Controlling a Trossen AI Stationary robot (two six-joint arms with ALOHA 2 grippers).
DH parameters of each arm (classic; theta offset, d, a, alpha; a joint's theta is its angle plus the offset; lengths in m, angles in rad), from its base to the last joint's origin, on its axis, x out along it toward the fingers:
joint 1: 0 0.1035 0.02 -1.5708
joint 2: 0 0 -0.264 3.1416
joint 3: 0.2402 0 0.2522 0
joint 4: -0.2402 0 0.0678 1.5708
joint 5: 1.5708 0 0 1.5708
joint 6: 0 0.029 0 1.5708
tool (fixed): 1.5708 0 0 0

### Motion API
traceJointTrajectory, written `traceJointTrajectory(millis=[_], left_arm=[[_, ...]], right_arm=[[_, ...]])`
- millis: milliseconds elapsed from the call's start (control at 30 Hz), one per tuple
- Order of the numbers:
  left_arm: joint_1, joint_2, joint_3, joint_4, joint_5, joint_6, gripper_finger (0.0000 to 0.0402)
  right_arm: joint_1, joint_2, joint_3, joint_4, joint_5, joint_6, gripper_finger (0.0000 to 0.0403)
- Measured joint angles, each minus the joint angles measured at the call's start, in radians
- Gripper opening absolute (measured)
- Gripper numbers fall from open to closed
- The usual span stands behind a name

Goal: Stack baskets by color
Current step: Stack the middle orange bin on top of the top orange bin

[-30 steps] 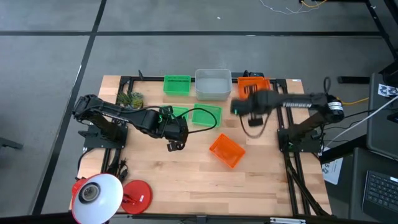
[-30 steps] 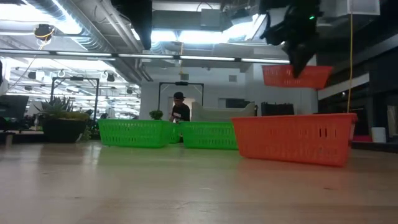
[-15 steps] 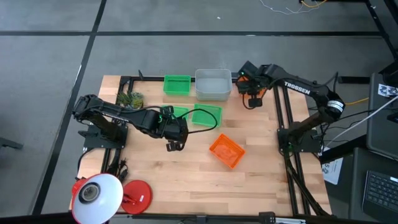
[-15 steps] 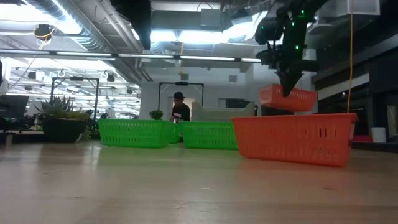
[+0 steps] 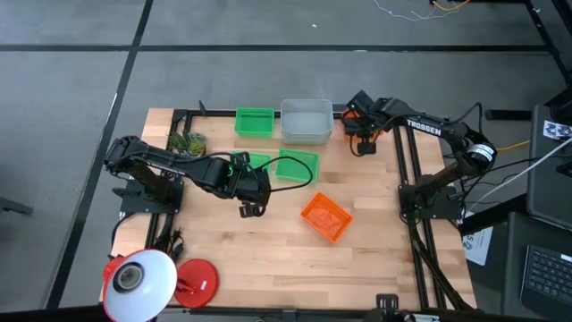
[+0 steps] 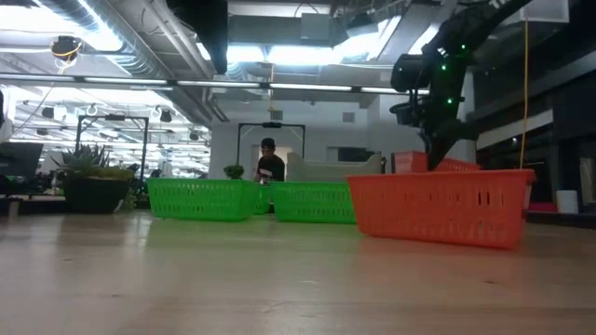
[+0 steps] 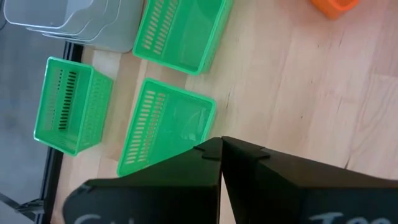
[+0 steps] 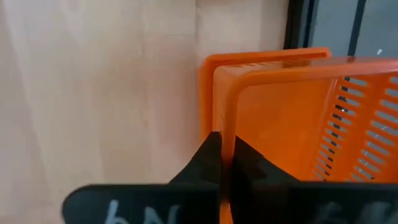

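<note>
A: What sort of place is this?
B: Robotics lab inside an open-plan office/industrial space. 2 dark arms bolted to a black metal frame (image 5: 413,152) on a wood bench (image 5: 268,259), grey floor (image 5: 268,80) w/ dark seams around it.
A: And beyond the bench?
B: Low view: exposed ducts (image 6: 140,51) and strip lights (image 6: 289,56) overhead, no ceiling tiles. Potted plant (image 6: 91,177) at the side, a person (image 6: 270,163) far back.
A: Anything else?
B: Keyboard (image 5: 545,273) and cables (image 5: 527,165) at the right edge, red lamp base (image 5: 198,279) w/ white shade (image 5: 141,282) at the front left corner.
</note>
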Motion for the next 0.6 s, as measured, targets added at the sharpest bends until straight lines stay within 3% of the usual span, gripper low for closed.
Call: traceJointTrajectory(millis=[433,600], left_arm=[[0.0,0.0,0.0,0.021,0.0,0.0,0.0],[0.0,0.0,0.0,0.021,0.0,0.0,0.0]], right_arm=[[-0.042,0.0,-0.009,0.027,0.002,-0.018,0.0001],[-0.041,0.0,-0.009,0.031,-0.001,-0.023,0.0019]])
